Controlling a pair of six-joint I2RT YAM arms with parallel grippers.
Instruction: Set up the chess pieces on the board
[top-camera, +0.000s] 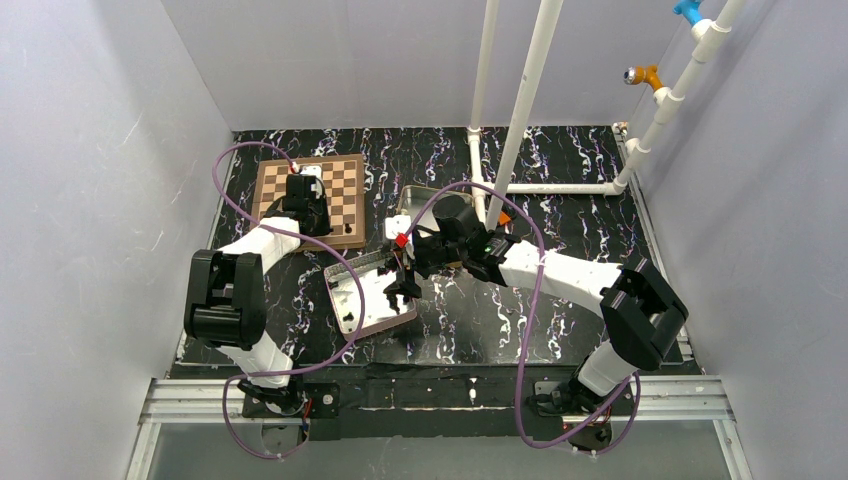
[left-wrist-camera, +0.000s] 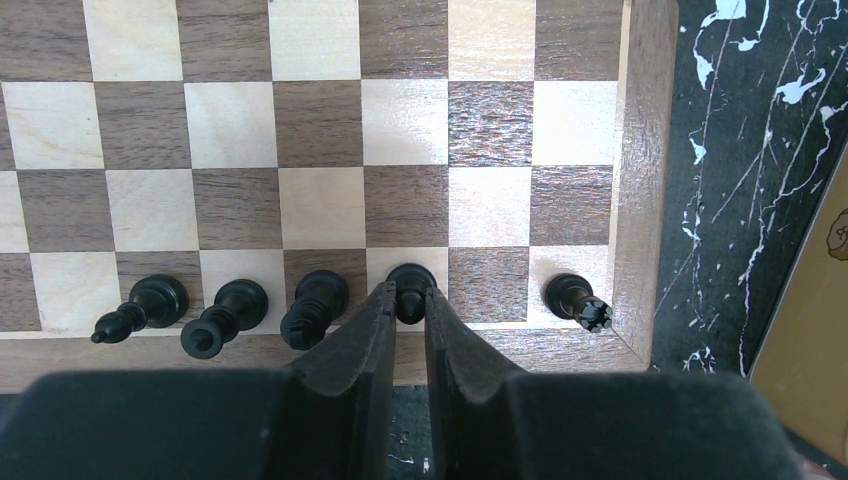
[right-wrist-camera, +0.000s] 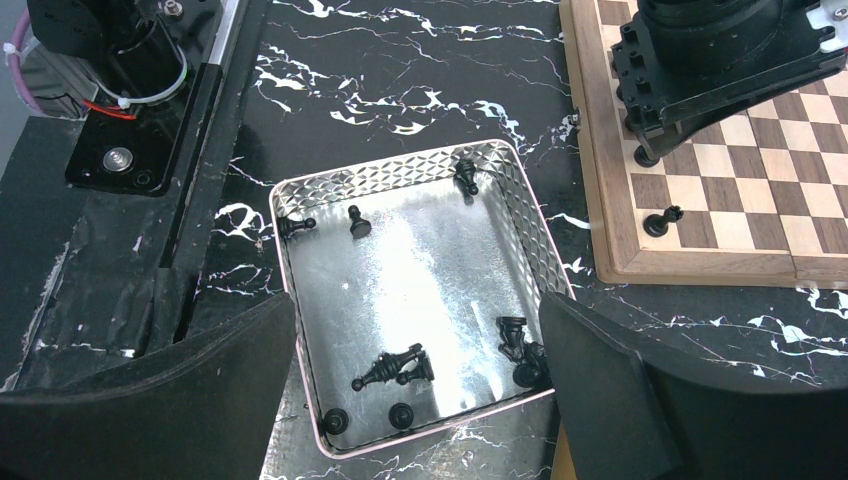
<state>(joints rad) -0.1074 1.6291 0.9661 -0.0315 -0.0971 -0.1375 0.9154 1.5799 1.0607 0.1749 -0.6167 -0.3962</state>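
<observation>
Left jaws pinch slim black piece (left-wrist-camera: 410, 279) upright on board (left-wrist-camera: 320, 120) edge row; right jaws spread over tin (right-wrist-camera: 430, 290).

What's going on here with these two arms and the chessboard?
A chess set-up is under way. The left end effector grips a black piece on the edge row of the board, beside four other pieces already standing there. The right end effector hangs wide open above a metal tin that holds the remaining pieces.
</observation>
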